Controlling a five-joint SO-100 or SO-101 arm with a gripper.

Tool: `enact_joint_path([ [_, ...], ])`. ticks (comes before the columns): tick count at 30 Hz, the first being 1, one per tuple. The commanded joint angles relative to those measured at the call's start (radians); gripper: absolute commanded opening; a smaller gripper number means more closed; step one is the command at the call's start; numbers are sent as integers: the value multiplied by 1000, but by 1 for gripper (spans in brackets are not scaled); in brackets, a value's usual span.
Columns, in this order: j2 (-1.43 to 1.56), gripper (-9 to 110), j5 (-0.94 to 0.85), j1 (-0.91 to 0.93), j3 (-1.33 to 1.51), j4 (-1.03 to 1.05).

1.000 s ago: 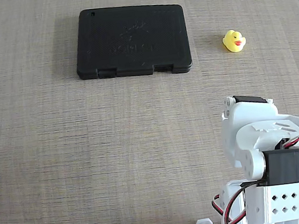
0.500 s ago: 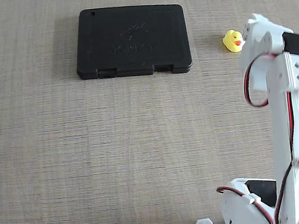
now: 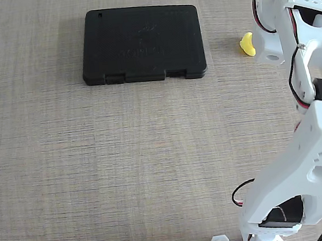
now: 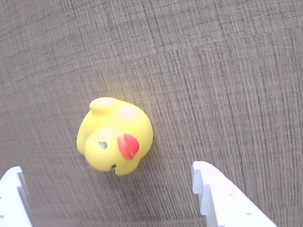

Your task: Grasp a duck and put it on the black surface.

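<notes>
Here the duck (image 4: 115, 136) lies just beyond the end effector (image 4: 109, 189), fingers spread apart.

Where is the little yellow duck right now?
In the fixed view the duck sits on the table to the right of the black surface, beside the white arm. In the wrist view it lies just ahead of the open gripper.

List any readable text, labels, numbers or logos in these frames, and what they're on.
None readable.
black slab: faint embossed marks near its middle in the fixed view, too faint and small to read.
duck: no text.
arm: plain white, no visible label.
table: no markings, just grain.
</notes>
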Motion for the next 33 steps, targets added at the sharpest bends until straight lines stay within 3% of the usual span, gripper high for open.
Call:
enact_joint_path([
  [1,-104,35,8,-11,-120,5],
  [20,-249,34,9,-12,-311,109],
  [33,-247,6,8,-31,-313,97],
])
